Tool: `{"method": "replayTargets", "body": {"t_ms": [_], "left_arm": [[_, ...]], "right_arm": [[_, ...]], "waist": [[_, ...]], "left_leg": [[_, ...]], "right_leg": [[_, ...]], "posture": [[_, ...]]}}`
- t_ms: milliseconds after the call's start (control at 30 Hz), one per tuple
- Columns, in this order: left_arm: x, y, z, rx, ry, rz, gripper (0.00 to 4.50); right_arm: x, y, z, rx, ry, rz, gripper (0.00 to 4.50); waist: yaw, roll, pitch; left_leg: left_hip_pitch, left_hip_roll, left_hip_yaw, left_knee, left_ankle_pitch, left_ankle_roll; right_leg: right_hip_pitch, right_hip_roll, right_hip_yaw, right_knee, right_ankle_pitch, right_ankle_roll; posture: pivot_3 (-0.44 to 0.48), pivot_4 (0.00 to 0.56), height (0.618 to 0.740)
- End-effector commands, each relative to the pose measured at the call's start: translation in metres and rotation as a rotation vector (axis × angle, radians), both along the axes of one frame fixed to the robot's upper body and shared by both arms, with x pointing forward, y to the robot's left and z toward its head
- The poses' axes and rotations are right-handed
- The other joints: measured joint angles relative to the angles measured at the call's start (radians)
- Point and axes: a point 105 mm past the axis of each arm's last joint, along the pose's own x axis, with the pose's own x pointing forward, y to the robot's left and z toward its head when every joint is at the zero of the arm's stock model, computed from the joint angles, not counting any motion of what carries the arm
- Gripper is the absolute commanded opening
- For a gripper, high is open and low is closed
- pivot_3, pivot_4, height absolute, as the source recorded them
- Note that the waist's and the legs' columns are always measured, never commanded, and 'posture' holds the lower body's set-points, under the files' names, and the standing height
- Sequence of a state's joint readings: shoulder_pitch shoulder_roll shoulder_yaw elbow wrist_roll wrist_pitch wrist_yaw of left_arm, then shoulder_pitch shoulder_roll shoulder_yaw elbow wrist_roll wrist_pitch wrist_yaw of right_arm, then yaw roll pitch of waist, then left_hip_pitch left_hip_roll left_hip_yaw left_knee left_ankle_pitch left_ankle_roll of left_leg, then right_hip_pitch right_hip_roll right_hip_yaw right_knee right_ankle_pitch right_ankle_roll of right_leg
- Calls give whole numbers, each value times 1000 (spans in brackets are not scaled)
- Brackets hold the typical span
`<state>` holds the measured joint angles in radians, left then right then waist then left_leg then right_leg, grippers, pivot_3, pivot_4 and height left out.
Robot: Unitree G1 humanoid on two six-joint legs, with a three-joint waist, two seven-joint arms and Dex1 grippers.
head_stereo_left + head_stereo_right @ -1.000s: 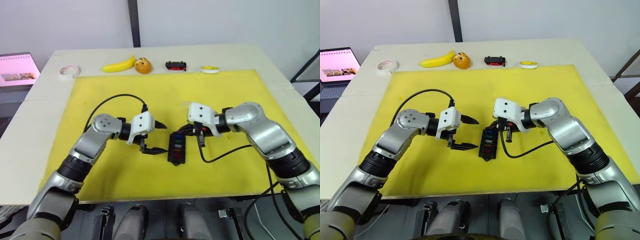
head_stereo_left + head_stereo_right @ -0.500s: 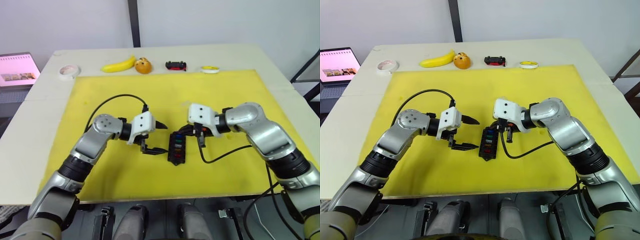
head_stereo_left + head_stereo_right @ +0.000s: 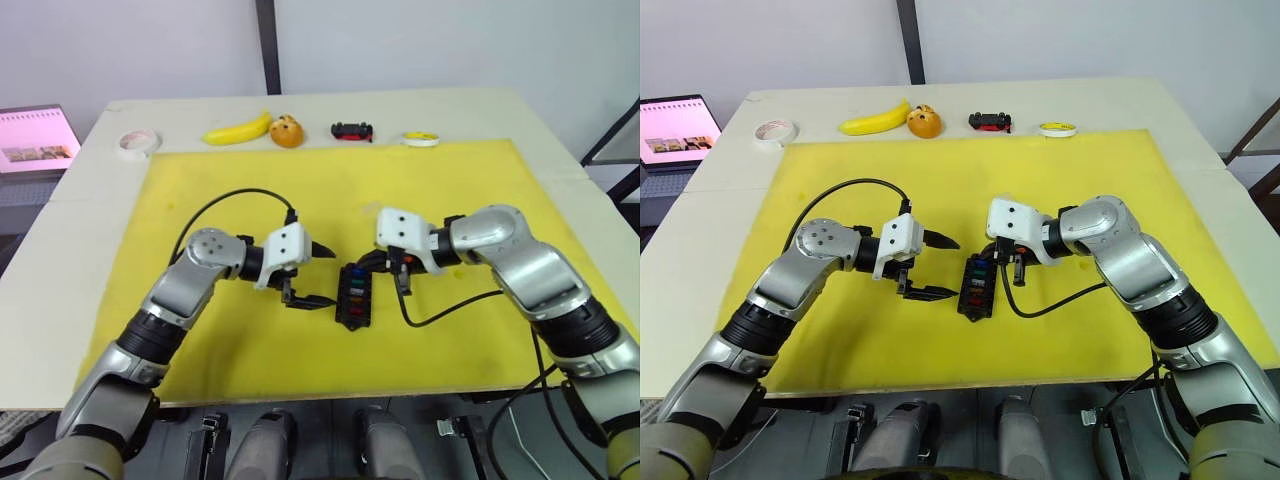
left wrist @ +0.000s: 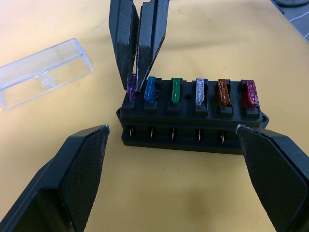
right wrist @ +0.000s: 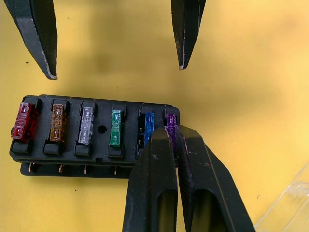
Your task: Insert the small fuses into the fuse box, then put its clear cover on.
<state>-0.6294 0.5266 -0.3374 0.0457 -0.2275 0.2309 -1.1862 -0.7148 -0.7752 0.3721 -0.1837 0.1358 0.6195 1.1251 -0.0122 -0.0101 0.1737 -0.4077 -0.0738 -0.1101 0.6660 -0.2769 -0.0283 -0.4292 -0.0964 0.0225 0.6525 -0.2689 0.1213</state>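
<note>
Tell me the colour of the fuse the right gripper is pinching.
Purple fuse, clearest in the right wrist view.

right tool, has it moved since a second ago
No. The right tool stays shut on the purple fuse at the end slot of the fuse box, in the same place beside the box as before.

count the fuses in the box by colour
purple fuse: 1
blue fuse: 1
green fuse: 1
grey fuse: 1
orange fuse: 1
red fuse: 1
total: 6, all in the fuse box
</note>
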Motion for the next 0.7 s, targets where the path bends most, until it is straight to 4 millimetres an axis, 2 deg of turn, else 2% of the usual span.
{"method": "replayTargets", "body": {"t_ms": [33,133,367,567,633,700], "left_arm": [[0,-1,15,-27,-51,-5,4500],[1,0,15,-26,-50,-1,4500],[2,1,14,-24,-49,-6,4500],[-1,0,15,-29,-42,-20,4500],[-2,0,15,-33,-39,-23,4500],[-3,-1,15,-35,-37,-23,4500]], "right_arm": [[1,1,16,28,-44,2,1035],[-2,1,25,44,-52,5,2417],[-7,-1,46,142,-29,-20,2417],[-14,-2,44,263,18,-19,2417],[-17,0,37,322,14,-10,2417],[-19,3,31,391,27,-22,1848]], "waist": [[0,0,0],[0,0,0],[1,0,0],[1,0,0],[1,-1,-1],[0,-1,-1]], "left_leg": [[0,0,0,0,0,0],[0,0,0,0,0,0],[0,0,0,0,0,0],[0,0,0,0,0,0],[0,0,0,0,0,0],[0,0,0,0,0,0]], "right_leg": [[0,0,0,0,0,0],[0,0,0,0,0,0],[0,0,0,0,0,0],[0,0,0,1,0,0],[0,0,0,1,0,0],[0,0,0,1,0,0]], "posture": [[0,150,740],[0,150,740],[0,150,740],[0,150,740],[0,150,740],[0,150,740]]}}
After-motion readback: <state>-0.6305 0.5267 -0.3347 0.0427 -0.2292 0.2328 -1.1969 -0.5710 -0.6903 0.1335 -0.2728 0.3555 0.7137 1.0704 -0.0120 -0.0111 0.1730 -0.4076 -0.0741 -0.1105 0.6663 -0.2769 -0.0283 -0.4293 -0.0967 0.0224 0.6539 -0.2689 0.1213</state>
